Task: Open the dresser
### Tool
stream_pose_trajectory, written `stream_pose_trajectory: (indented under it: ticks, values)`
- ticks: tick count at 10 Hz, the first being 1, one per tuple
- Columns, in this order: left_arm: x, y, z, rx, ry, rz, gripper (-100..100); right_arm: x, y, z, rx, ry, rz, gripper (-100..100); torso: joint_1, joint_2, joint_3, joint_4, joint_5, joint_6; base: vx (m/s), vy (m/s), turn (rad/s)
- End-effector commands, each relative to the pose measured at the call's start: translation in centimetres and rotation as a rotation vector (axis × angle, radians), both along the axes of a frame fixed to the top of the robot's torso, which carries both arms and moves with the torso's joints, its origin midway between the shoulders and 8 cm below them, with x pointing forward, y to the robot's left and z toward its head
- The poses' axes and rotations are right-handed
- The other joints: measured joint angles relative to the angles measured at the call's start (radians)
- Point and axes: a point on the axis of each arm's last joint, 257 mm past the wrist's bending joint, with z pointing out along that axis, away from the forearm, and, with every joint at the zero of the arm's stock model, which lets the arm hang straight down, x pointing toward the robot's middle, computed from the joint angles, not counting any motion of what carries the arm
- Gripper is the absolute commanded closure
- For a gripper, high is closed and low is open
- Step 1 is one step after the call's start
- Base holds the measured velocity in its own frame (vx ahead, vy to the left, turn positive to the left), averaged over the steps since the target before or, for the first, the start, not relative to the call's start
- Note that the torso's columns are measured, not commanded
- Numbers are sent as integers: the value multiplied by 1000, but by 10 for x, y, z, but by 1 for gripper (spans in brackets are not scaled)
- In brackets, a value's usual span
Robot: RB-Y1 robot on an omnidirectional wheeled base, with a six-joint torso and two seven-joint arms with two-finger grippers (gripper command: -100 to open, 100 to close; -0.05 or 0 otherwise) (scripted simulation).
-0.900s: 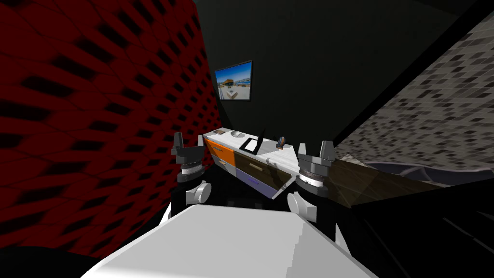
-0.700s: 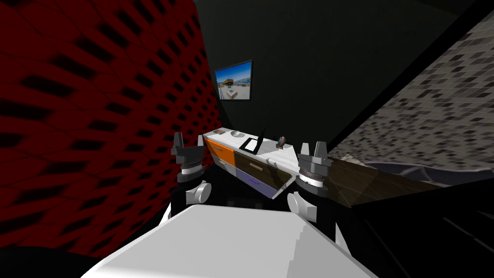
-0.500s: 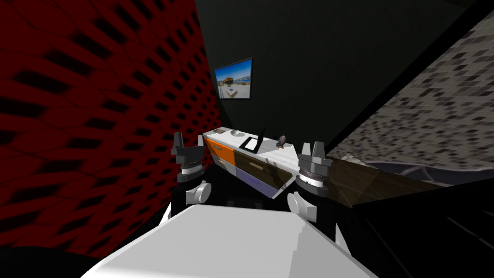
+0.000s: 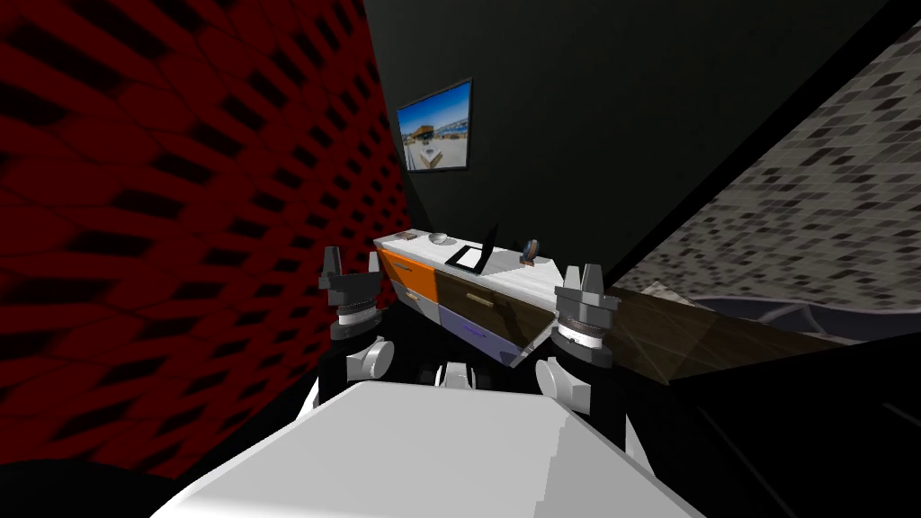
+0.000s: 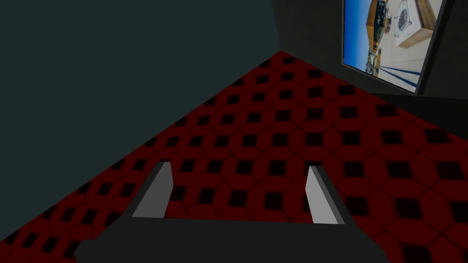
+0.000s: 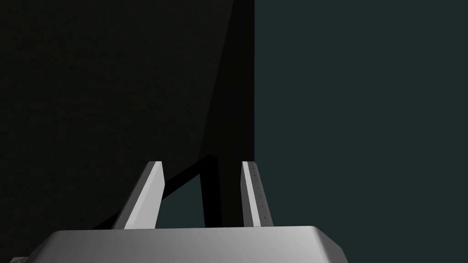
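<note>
1. Ahead in the head view, against the dark wall near the corner with the red-and-black patterned wall [image 4: 180, 225]: low dresser [image 4: 468, 297] with a white top and orange, dark brown, grey and lilac drawer fronts, well apart from both hands. Seen between the left gripper [image 4: 352, 263] and the right gripper [image 4: 580, 275], each raised on an upright forearm, level with the other, fingers pointing away from the chest, touching nothing. On the white top: small pale bowl [image 4: 439, 238], black open frame-like item [image 4: 475, 256], small round blue-and-brown object [image 4: 531, 250].
2. Left wrist view: left gripper [image 5: 240, 182] spread wide, nothing between the two grey blades.
3. Right wrist view: right gripper [image 6: 202, 182] partly closed, blades noticeably nearer together yet with a clear gap, nothing gripped. Difference in gap between the two hands plainer here than from the head.
</note>
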Motion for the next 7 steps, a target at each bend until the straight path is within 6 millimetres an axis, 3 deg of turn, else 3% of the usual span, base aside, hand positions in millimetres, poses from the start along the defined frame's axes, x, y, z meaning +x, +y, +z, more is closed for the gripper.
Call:
stream_pose_trajectory:
  ticks: [1, 3, 7]
  values:
    - [4, -6, -4, 35, 16, -19, -100, 0, 0, 0, 0, 0, 0, 0, 0, 74, -148, 74, 0, 0, 8, -4, -16]
    - [13, -14, -15, 81, 48, -45, -100, 0, 0, 0, 0, 1, 0, 0, 0, 117, -236, 116, 0, 0, 5, -11, -32]
    - [38, -26, -50, 143, 138, -84, -100, 0, 0, 0, 0, 1, 0, 0, 0, 120, -242, 121, 0, 0, 11, -22, -48]
